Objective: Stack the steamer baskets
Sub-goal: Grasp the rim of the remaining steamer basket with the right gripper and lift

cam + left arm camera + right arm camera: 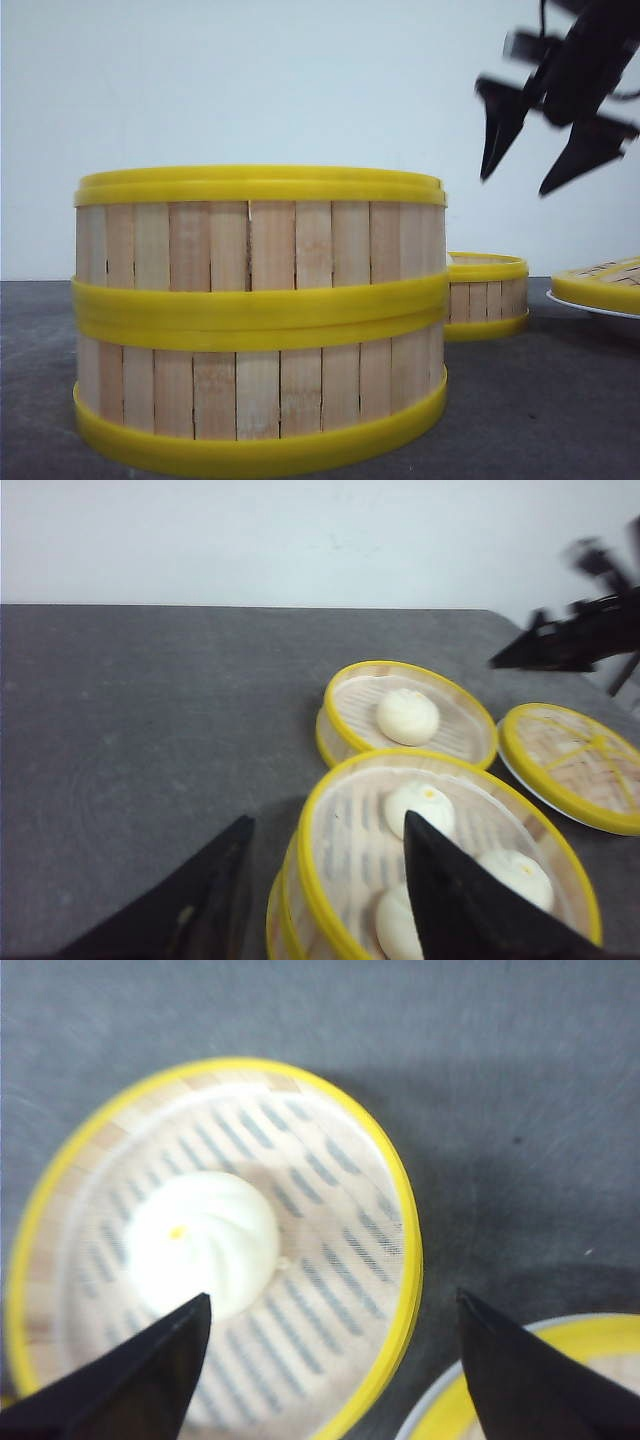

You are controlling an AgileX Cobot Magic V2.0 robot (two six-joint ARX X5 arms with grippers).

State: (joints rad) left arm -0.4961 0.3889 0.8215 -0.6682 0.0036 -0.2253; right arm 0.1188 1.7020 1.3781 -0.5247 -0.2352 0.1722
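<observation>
Two steamer baskets stand stacked [260, 320] close in the front view, pale slats between yellow bands. The top one [350, 844] holds white buns. A third steamer basket [487, 295] [405, 715] [330, 1220] sits behind to the right with one bun [200, 1240] in it. My left gripper [328, 820] is open and is held back, away from the stack; it does not show in the front view. My right gripper [516, 185] [332, 1295] hangs open high above the single basket's rim, holding nothing.
A flat woven lid with a yellow rim [605, 285] [575, 765] [600, 1335] lies on a white plate [440, 1400] just right of the single basket. The dark grey table [150, 730] stretches to the left, with a white wall behind.
</observation>
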